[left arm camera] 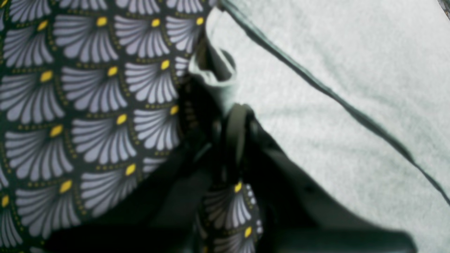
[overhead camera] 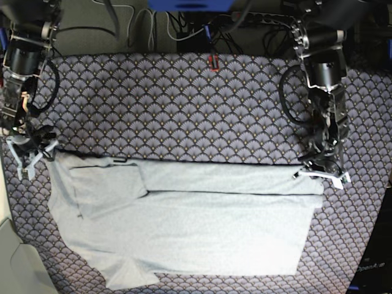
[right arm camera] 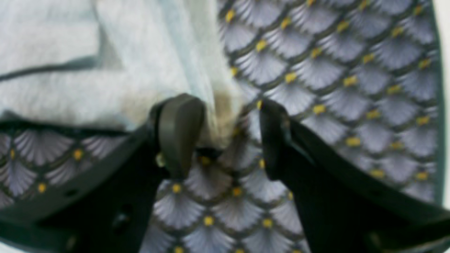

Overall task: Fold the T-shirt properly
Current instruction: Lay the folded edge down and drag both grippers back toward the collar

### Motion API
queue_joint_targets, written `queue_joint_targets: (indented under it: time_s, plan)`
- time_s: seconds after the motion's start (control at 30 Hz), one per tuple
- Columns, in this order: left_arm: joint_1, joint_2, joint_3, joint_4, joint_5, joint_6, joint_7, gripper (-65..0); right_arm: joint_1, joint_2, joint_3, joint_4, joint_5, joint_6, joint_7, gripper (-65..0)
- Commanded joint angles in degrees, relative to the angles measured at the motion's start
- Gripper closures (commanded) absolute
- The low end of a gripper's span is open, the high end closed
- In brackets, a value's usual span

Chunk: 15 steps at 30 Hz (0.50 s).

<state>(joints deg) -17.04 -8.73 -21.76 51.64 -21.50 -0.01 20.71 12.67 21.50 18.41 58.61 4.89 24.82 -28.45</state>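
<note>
The pale grey T-shirt [overhead camera: 202,226] lies flat on the table, its top part folded down into a long band and one sleeve folded in at the left. My left gripper [overhead camera: 313,173] is at the shirt's upper right corner. In the left wrist view, the left gripper [left arm camera: 233,112] is shut on a bunched bit of the T-shirt [left arm camera: 334,70] hem. My right gripper [overhead camera: 30,153] is at the shirt's upper left corner. In the right wrist view, the right gripper [right arm camera: 225,123] stands open, its fingers either side of a corner of the T-shirt [right arm camera: 70,88].
A purple-grey fan-patterned tablecloth [overhead camera: 184,104] covers the table under the shirt. Cables and equipment run along the far edge, with a small red object [overhead camera: 213,61] at the back centre. A pale grey panel [overhead camera: 12,263] sits at the near left corner.
</note>
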Motion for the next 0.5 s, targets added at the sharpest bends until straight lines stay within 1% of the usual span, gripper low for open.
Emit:
queue_joint_targets:
  time_s: [0.0,0.13,0.2,0.27,0.33,0.37,0.4,0.47]
  plan:
    - [-0.9,-0.5,-0.1,0.6,0.2,0.2,0.3,-0.4,1.3,1.1,0.2,1.0,0.4,0.2,1.2,-31.8]
    - [-0.4,-0.6,-0.1,0.6,0.3,0.2,0.3,-0.4,0.3,0.0,0.1,1.0,0.4,0.3,1.4,-31.5]
    - [0.1,-0.6,-0.1,0.8,0.3,0.2,0.3,-0.4,0.3,-0.1,0.1,1.0,0.4,0.3,1.4,-28.8]
    - [0.3,-1.0,-0.1,1.0,0.3,0.2,0.3,-0.4,0.3,-0.1,0.1,1.0,0.4,0.3,1.4,-21.1]
    - [0.4,-1.7,-0.1,1.0,0.0,0.2,0.5,-0.4,0.3,-0.1,0.1,1.0,0.4,0.3,1.4,-9.6]
    - [0.9,-1.8,-0.1,1.2,0.0,0.1,0.6,-0.4,0.4,-0.1,0.1,1.0,0.4,0.3,1.4,-2.5]
    - [1.4,-1.8,-0.1,1.3,0.0,0.0,1.4,-0.4,0.4,0.0,0.1,1.2,0.4,0.3,1.3,0.0]
    - [1.7,-2.7,-0.1,2.5,0.0,-0.1,3.9,-0.4,0.3,0.2,0.1,1.3,0.4,0.4,1.2,0.0]
